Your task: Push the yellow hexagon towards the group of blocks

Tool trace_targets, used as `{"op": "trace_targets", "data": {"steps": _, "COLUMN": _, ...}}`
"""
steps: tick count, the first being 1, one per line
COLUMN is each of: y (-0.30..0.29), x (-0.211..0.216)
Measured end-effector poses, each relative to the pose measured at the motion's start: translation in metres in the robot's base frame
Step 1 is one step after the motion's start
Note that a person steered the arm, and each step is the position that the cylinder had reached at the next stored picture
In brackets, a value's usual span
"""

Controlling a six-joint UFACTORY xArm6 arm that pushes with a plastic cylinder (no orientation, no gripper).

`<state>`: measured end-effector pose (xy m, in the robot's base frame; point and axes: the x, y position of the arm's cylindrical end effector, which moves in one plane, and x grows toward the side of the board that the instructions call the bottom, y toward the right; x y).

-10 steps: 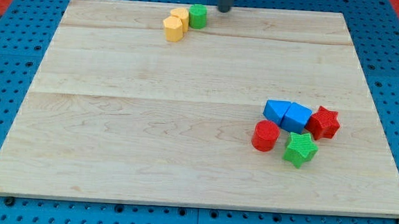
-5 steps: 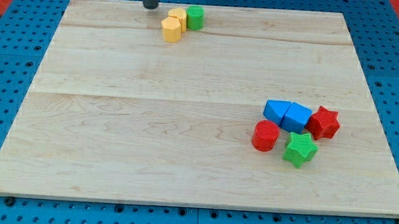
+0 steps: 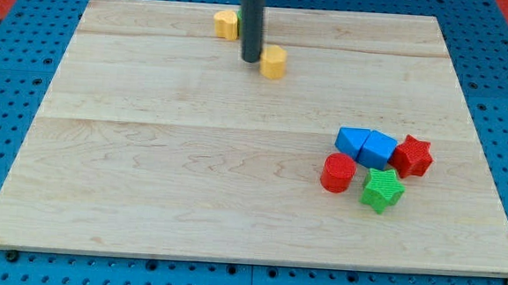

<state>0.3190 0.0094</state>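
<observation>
The yellow hexagon [image 3: 274, 61] lies on the wooden board [image 3: 164, 172] near the view's top, right of centre-left. My tip [image 3: 250, 59] stands right against its left side. A second yellow block [image 3: 225, 23] sits up and to the left of the rod, near the board's top edge. The green block that stood beside it is hidden behind the rod. The group lies at the view's right: two blue blocks [image 3: 353, 141] [image 3: 378, 149], a red star [image 3: 412, 156], a red cylinder [image 3: 338, 172] and a green star [image 3: 381, 188].
The board rests on a blue pegboard [image 3: 9, 101] that surrounds it on all sides.
My tip swung from the top left down between the blocks. The yellow hexagon has been pushed right and down, away from the other yellow block and the green block.
</observation>
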Motion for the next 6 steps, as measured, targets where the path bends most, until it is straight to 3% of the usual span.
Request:
{"op": "trace_targets", "data": {"steps": 1, "y": 0.016, "x": -0.022}}
{"op": "trace_targets", "data": {"steps": 2, "y": 0.032, "x": -0.016}}
{"op": "trace_targets", "data": {"steps": 3, "y": 0.053, "x": 0.014}}
{"op": "trace_targets", "data": {"steps": 5, "y": 0.052, "x": 0.114}}
{"op": "trace_targets", "data": {"steps": 6, "y": 0.050, "x": 0.136}}
